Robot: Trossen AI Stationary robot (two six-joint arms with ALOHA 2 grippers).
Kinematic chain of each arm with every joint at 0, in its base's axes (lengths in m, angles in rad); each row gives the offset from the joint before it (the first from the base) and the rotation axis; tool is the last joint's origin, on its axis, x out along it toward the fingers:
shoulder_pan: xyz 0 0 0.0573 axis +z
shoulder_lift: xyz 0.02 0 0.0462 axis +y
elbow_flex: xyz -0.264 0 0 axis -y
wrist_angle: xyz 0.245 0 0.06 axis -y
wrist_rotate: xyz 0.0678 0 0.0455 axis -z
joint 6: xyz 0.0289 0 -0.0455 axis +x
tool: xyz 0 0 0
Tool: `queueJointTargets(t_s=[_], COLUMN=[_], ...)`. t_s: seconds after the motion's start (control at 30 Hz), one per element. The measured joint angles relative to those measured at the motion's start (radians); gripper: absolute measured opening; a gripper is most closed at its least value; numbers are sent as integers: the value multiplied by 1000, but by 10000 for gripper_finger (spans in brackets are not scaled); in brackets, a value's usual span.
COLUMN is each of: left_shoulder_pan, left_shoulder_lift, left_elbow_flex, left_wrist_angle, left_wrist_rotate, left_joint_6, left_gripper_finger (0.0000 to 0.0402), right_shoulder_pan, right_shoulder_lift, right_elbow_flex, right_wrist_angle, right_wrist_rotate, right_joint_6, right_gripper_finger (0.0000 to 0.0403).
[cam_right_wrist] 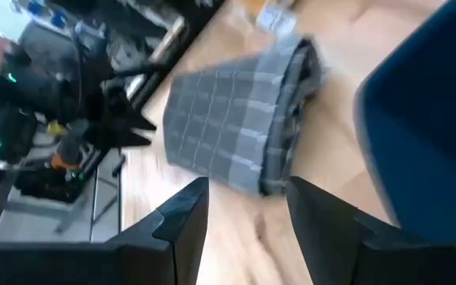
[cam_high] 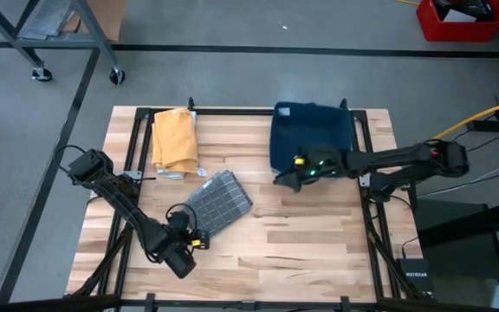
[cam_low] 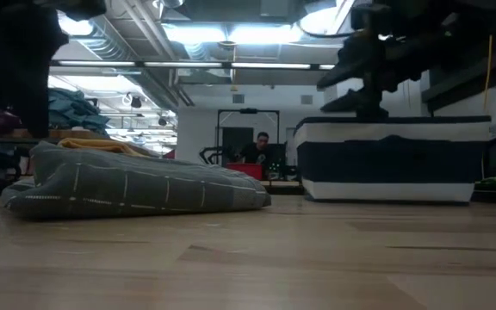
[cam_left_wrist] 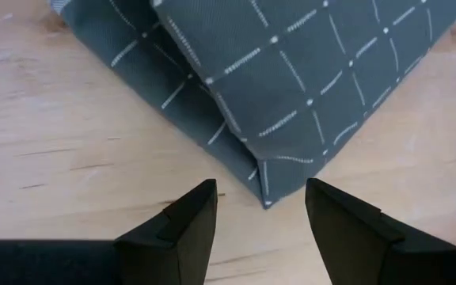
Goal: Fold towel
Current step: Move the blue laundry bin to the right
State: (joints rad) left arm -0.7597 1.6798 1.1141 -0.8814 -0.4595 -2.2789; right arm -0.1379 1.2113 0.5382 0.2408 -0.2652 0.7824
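Grey towel (cam_high: 219,202) w/ white grid lines: already folded into a compact rectangle, lying flat on the wood table (cam_high: 301,251), left of centre. Long axis runs diagonal in the high view, from near-left up toward far-right; one short end points at the left gripper (cam_high: 189,234), other end toward table middle. In the left wrist view a folded corner (cam_left_wrist: 264,198) points straight at the gap btwn the fingers (cam_left_wrist: 188,222), layered edges visible along that side. Low view: it sits as a low padded stack (cam_low: 136,185), a few layers thick.

Counts: 2 cloth items total, plus a bin. 1 grey towel, 1 orange/yellow cloth (cam_high: 174,139) folded at far-left of table, 1 dark blue open bin at far-right of centre. 2 arms.

Left gripper: just off the near-left end of the grey towel, jaws apart, nothing btwn them, not touching fabric as far as I can see.

Right gripper (cam_high: 286,178): at the near-left corner of the blue bin, above the table, jaws apart, holding nothing. Its wrist view looks across at the grey towel (cam_right_wrist: 236,127) w/ blue bin (cam_right_wrist: 426,119) off to the side.

Person seated far back in the room (cam_low: 261,148), low view only.
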Motion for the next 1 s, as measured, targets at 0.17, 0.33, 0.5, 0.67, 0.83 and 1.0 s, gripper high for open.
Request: queueJointTargets(t_s=[0.17,0.33,0.5,0.67,0.83,1.0], left_shoulder_pan=[17,17,14,13,13,13], left_shoulder_lift=[0,0,0,0,0,0], left_elbow_flex=[0,0,0,0,0,0], left_wrist_angle=[-6,-7,-6,3,2,3], left_wrist_rotate=[1,1,3,4,32,34], left_joint_6=[-23,-25,-25,-19,-14,-14], left_gripper_finger=[185,185,185,185,185,185], right_shoulder_pan=[75,86,94,158,217,216], right_shoulder_lift=[109,115,113,142,226,331], right_elbow_flex=[89,198,323,380,381,381], right_wrist_angle=[0,-3,-29,-58,-86,-102], right_wrist_rotate=[112,212,220,203,212,148], right_joint_6=[-18,-111,-162,-160,-103,-52], right_gripper_finger=[177,177,177,177,177,177])
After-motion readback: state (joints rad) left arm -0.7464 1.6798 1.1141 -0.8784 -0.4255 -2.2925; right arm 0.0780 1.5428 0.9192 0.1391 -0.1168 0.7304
